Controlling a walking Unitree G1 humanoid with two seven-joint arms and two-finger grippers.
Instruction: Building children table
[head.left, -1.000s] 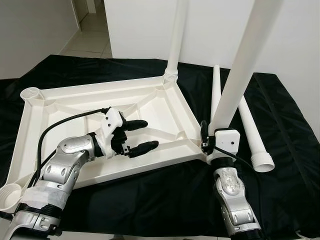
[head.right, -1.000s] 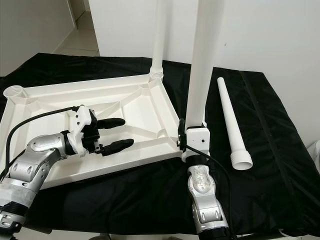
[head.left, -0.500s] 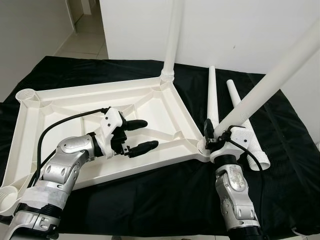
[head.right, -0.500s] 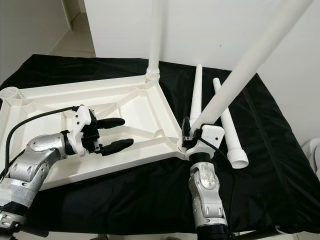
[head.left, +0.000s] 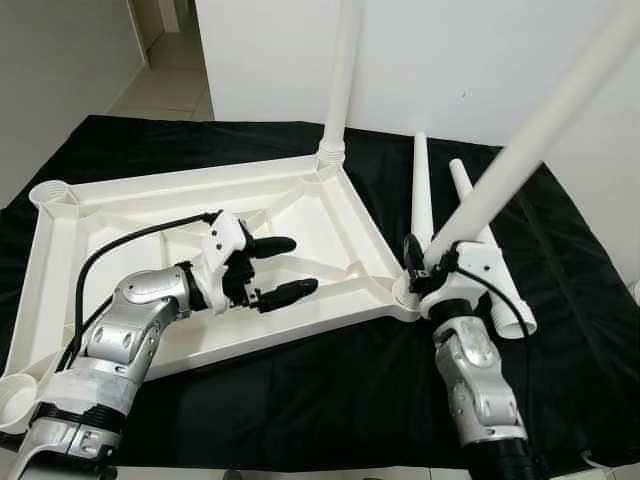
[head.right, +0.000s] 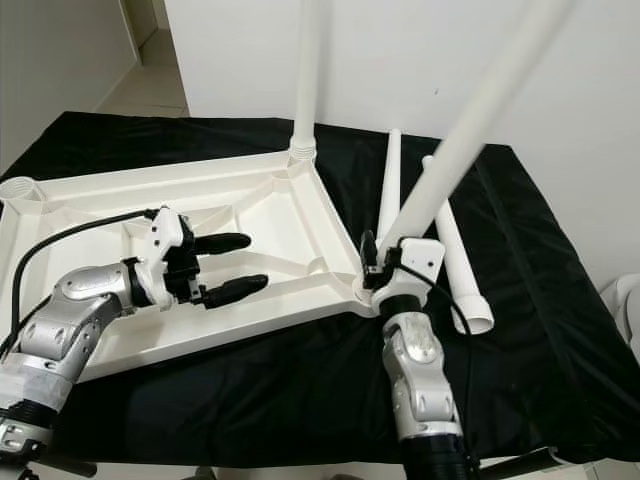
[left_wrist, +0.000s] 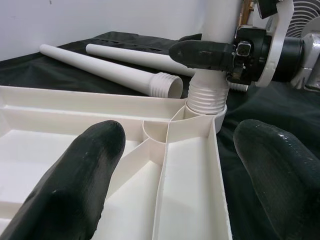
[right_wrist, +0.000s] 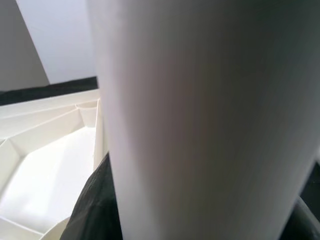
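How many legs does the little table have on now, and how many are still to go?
One leg already stands in the far corner of the upside-down tabletop. The right gripper holds a second leg, tilted, with its threaded end at the near corner socket. Two more legs lie on the black cloth, and two corner sockets look empty. The left gripper hovers open over the tabletop.

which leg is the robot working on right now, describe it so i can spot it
On the black cloth lies the upside-down white tabletop. At its near right corner, a long white leg rises from the socket, held low down by the right gripper. It leans to the right, whereas the far-corner leg stands upright and two spare legs lie flat.
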